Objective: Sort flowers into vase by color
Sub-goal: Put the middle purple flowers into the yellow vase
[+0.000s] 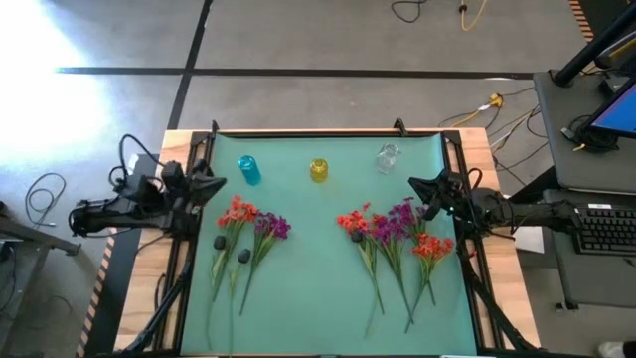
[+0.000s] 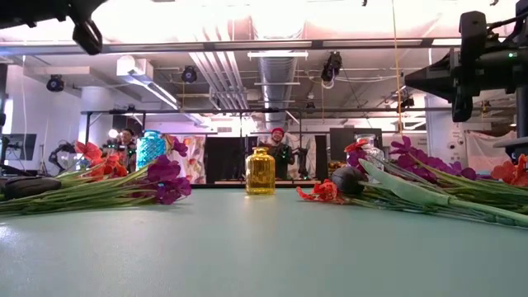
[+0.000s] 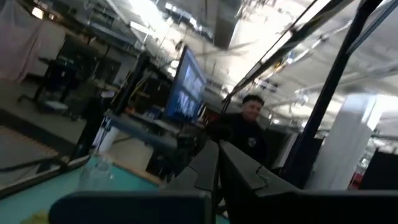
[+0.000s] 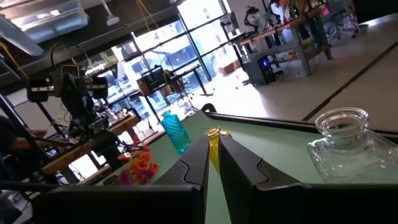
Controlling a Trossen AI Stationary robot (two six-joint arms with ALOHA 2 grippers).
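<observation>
Two bunches of flowers lie flat on the green mat. The left bunch (image 1: 246,227) has orange-red heads (image 1: 237,211), purple heads (image 1: 271,226) and dark buds (image 1: 220,242). The right bunch (image 1: 393,231) has red, purple and orange heads. Three vases stand in a row along the far side: blue (image 1: 248,169), yellow (image 1: 318,170) and clear glass (image 1: 388,157). My left gripper (image 1: 221,183) (image 3: 217,149) hovers shut above the mat's left edge, beside the left bunch. My right gripper (image 1: 412,182) (image 4: 212,142) hovers shut above the right bunch's far end, near the clear vase (image 4: 341,144).
The mat (image 1: 318,298) has bare room in its middle and along its near edge. Black frame rails run down both sides of the table. A desk with a keyboard (image 1: 601,227) stands to the right. People show in the room beyond (image 2: 278,144).
</observation>
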